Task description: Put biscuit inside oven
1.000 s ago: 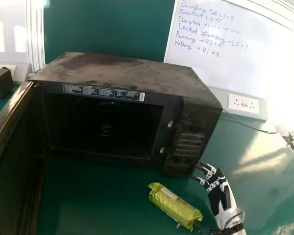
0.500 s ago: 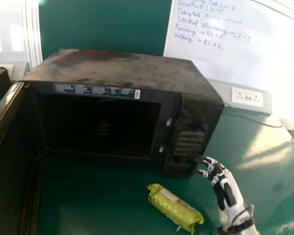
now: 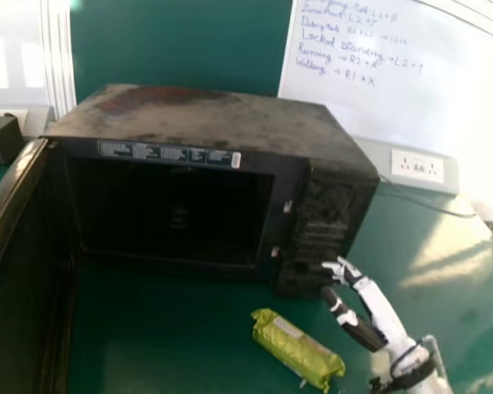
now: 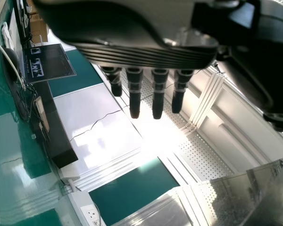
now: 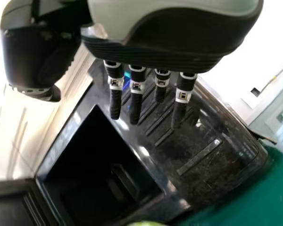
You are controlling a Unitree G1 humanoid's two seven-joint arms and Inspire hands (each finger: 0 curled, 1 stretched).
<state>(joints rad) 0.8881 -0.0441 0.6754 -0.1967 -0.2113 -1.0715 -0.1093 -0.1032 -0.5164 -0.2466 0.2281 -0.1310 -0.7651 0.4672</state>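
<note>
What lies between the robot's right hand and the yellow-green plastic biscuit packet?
Bare green tabletop: the head view shows nothing else between the right hand and the yellow-green plastic packet.

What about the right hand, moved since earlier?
Yes. Relative to the oven, the fingers of the right hand have shifted left and slightly up in the head view, now overlapping its control panel.
</note>
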